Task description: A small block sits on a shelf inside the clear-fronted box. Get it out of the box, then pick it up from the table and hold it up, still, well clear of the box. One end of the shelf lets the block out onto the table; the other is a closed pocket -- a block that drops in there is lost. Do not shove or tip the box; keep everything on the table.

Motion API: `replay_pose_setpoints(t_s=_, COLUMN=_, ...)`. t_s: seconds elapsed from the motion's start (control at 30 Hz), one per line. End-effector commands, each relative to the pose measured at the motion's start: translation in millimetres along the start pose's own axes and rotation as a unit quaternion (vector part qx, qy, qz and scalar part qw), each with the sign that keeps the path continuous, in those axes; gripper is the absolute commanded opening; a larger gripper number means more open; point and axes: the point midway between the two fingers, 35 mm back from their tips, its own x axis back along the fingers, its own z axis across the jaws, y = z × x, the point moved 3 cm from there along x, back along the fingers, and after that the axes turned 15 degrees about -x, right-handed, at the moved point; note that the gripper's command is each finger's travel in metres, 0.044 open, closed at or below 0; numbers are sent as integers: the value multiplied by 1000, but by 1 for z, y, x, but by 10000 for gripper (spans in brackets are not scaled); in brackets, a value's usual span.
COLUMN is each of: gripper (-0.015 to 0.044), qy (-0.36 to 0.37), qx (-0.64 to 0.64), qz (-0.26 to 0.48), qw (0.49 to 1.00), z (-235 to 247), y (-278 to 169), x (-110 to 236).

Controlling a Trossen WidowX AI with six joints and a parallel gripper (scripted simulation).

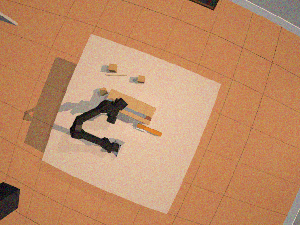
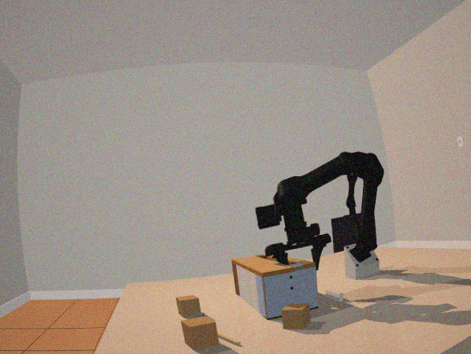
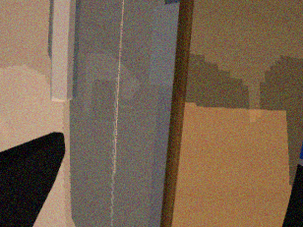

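Observation:
The box has a wooden top and a pale end wall; its clear front shows as a grey strip beside the wooden top. A small reddish-brown part of the box shows at its right end in the overhead view; it is out of the wrist view. My gripper is open and empty. It points down over the left end of the box, one finger above the top and one beyond the front edge.
Three tan cubes lie behind and left of the box, and also show in the side view. A thin stick lies between two of them. An orange bar lies in front of the box. The arm base stands nearby.

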Motion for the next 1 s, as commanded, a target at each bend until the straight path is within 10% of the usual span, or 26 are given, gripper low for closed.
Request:
replay_pose_setpoints(t_s=0.0, gripper=400, qy=-3, qx=3, qz=-2, qw=1000, z=2, y=9, x=0)
replay_pose_setpoints(t_s=0.8, gripper=400, qy=-16, qx=-47, qz=-6, qw=999, z=10, y=32, x=53)
replay_pose_setpoints(t_s=0.97, gripper=285, qy=-57, qx=162, qz=33, qw=985, z=27, y=45, x=53)
